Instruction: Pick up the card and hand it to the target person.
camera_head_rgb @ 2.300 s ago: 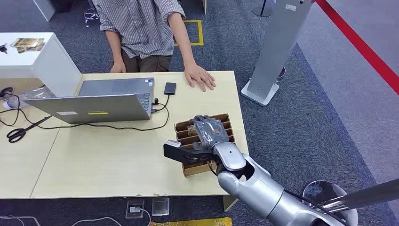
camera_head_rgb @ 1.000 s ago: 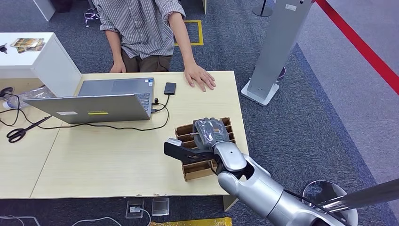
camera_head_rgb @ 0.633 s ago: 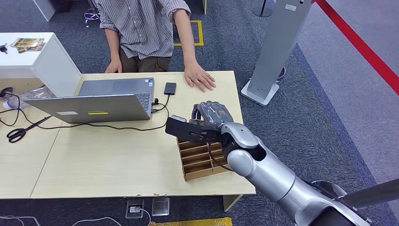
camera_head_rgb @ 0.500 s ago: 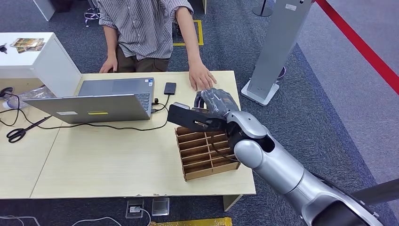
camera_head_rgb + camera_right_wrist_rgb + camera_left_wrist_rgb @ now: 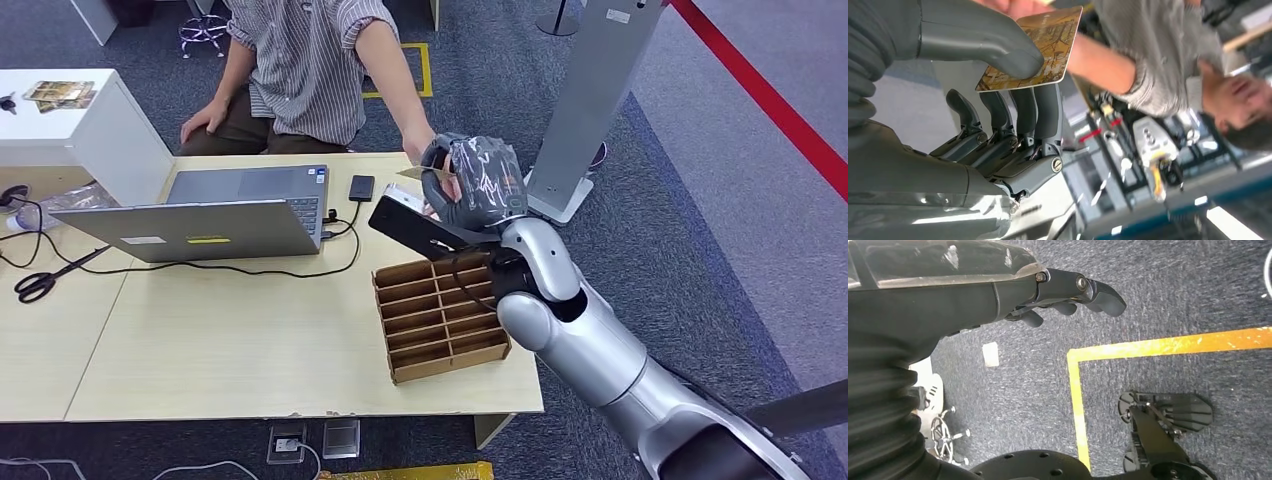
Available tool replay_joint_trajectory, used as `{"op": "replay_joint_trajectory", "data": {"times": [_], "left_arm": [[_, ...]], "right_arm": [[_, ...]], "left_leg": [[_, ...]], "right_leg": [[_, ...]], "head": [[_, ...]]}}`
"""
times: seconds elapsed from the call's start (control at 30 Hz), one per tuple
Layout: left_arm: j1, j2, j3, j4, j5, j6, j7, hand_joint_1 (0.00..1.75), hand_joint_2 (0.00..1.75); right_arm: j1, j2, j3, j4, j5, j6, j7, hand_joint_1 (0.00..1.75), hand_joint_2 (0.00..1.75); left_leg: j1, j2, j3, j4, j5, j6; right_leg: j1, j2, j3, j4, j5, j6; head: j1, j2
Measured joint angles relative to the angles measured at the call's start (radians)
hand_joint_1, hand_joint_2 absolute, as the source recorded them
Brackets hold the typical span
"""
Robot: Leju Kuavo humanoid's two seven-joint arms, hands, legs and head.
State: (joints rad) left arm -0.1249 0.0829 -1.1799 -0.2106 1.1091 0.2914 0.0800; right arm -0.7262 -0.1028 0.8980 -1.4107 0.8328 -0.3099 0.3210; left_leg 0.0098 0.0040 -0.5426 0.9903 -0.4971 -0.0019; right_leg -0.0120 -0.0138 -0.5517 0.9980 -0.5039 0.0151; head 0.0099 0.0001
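Card (image 5: 1040,50): pinched in the right hand, flat between thumb and fingers, free end jutting toward the person; patterned brown and gold face. In the head view, a thin pale edge (image 5: 418,173) above the far edge of the table.
Grip: thumb (image 5: 978,37) pressing on one face, fingers (image 5: 1047,112) backing the other; most of the card left bare, probably so the person has room to take it.
Right hand (image 5: 472,185): raised off the table and stretched out past the organiser, toward the person; silver arm reaching in from low on the right.
Left hand (image 5: 1068,292): holding nothing, fingers loosely curled and apart, hanging over grey carpet with a yellow floor line (image 5: 1148,347); apparently idle for this step.
Person's hand (image 5: 432,160): just beside the card, partly hidden behind the robot's fingers; touching or not, cannot tell.
Person (image 5: 300,60): seated at the far side, arm reaching over the table.
Card organiser (image 5: 440,315): slotted cardboard tray near the table's right end, below and behind the raised hand; likely where cards are kept.
Table (image 5: 220,340): pale wood, bearing an open laptop (image 5: 200,215), a small black box on a cable, and scissors (image 5: 40,282) at the left.
Stage: handover close, judging by the reach; release not yet made.
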Motion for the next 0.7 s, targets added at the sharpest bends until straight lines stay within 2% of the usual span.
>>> {"op": "replay_joint_trajectory", "data": {"times": [0.1, 0.23, 0.37, 0.43, 0.57, 0.7], "left_arm": [[-0.008, -0.004, 0.0, 0.0, -0.003, 0.0, 0.0, 0.0, 1.75], [-0.013, -0.008, -0.001, 0.0, -0.003, 0.0, 0.001, 0.0, 1.75], [-0.014, -0.01, -0.001, 0.0, -0.003, -0.001, 0.0, 0.0, 1.75], [-0.015, -0.011, -0.001, 0.0, -0.004, 0.004, -0.002, 0.0, 1.75], [-0.014, -0.011, -0.001, 0.0, -0.003, 0.014, -0.015, 0.0, 0.0], [-0.013, -0.011, -0.001, 0.0, 0.008, 0.023, -0.02, 0.0, 0.0]], "right_arm": [[0.015, 0.017, -0.008, 0.065, 0.035, -0.083, -0.032, 1.45, 1.75], [0.028, 0.034, -0.023, 0.132, 0.062, -0.143, -0.05, 1.45, 1.75], [0.04, 0.047, -0.03, 0.179, 0.067, -0.166, -0.053, 0.0, 1.75], [0.044, 0.051, -0.033, 0.196, 0.064, -0.172, -0.055, 0.0, 1.75], [0.05, 0.056, -0.041, 0.213, 0.047, -0.188, -0.062, 0.0, 1.75], [0.058, 0.058, -0.053, 0.213, -0.053, -0.212, -0.099, 0.0, 1.75]], "left_leg": [[0.0, 0.0, 0.0, 0.0, 0.0, 0.0], [0.0, 0.0, 0.0, 0.0, 0.0, 0.0], [0.0, 0.0, 0.0, 0.0, 0.0, 0.0], [0.0, 0.0, 0.0, 0.0, 0.0, 0.0], [0.0, 0.0, 0.0, 0.0, 0.0, 0.0], [0.0, 0.0, 0.0, 0.0, 0.0, 0.0]], "right_leg": [[0.0, 0.0, 0.0, 0.0, 0.0, 0.0], [0.0, 0.0, 0.0, 0.0, 0.0, 0.0], [0.0, 0.0, 0.0, 0.0, 0.0, 0.0], [0.0, 0.0, 0.0, 0.0, 0.0, 0.0], [0.0, 0.0, 0.0, 0.0, 0.0, 0.0], [0.0, 0.0, -0.001, 0.0, 0.0, 0.0]], "head": [[0.0, 0.0], [0.0, 0.0], [-0.001, 0.0], [-0.001, 0.0], [0.0, 0.0], [0.0, 0.0]]}}
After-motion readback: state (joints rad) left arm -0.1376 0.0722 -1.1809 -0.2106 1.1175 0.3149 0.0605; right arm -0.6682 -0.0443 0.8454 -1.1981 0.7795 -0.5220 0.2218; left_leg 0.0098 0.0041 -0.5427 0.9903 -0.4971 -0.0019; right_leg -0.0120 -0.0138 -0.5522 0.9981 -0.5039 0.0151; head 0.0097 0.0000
